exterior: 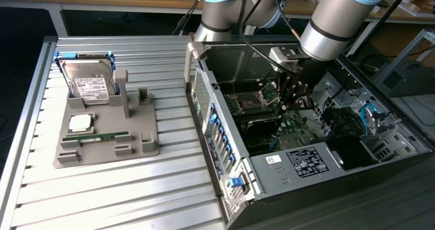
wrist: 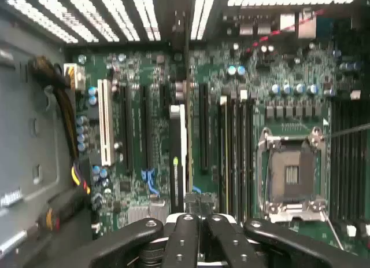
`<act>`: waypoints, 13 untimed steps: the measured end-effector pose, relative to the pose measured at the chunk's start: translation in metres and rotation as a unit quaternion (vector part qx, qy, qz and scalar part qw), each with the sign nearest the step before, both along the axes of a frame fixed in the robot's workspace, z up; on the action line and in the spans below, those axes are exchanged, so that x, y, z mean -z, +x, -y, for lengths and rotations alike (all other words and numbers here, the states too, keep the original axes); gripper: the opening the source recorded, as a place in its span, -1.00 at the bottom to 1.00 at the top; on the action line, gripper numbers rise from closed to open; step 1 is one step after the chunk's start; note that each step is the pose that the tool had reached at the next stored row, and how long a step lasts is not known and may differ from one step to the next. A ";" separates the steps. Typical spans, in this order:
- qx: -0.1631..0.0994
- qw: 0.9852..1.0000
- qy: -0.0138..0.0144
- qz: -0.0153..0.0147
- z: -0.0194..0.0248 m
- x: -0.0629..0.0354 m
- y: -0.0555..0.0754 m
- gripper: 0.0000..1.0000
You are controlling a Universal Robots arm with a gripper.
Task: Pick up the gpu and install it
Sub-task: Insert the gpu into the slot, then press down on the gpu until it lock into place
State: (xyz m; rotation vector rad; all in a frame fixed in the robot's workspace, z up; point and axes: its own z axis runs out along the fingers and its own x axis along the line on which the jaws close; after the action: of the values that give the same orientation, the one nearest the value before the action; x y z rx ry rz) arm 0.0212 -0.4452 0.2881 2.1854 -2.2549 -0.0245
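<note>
**Gripper closed and empty above the motherboard slots**

The gripper [wrist: 193,221] is inside the open computer case [exterior: 224,138], its fingers closed tight on nothing; in the wrist view the gpu runs edge-on away from the fingertips, a thin dark blade with a pale metal strip along one side, lying parallel to the long expansion slots on the motherboard [wrist: 289,123]; it sits between the white slot [wrist: 104,122] and the bank of memory slots beside the CPU socket [wrist: 291,174], over the dark slots in the middle of the board; whether its lower edge already touches a slot cannot be told from here.

In the exterior view the arm reaches down into the case from above, the gripper [exterior: 298,95] close over the motherboard; the grey parts tray [exterior: 139,141], well apart from the case on the slatted table, carries the hard drive [exterior: 89,85] and a green memory stick [exterior: 95,138].

Seating well looks to depend on keeping the card square to the slot along its whole length, upright rather than leaning, with its metal bracket end towards the case's rear wall; any push should be straight down and even; a skewed card could jam or stress the connector.
</note>
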 end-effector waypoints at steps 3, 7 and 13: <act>0.000 1.000 0.000 -0.001 0.0002 -0.0001 0.002 -0.79; 0.000 0.999 0.000 -0.036 0.0003 0.0007 0.002 -0.79; 0.000 0.999 0.004 -0.036 0.0004 0.0035 -0.031 -0.79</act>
State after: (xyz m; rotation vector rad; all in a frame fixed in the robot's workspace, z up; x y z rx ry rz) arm -0.0094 -0.4456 0.2845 2.1523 -2.2208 -0.1105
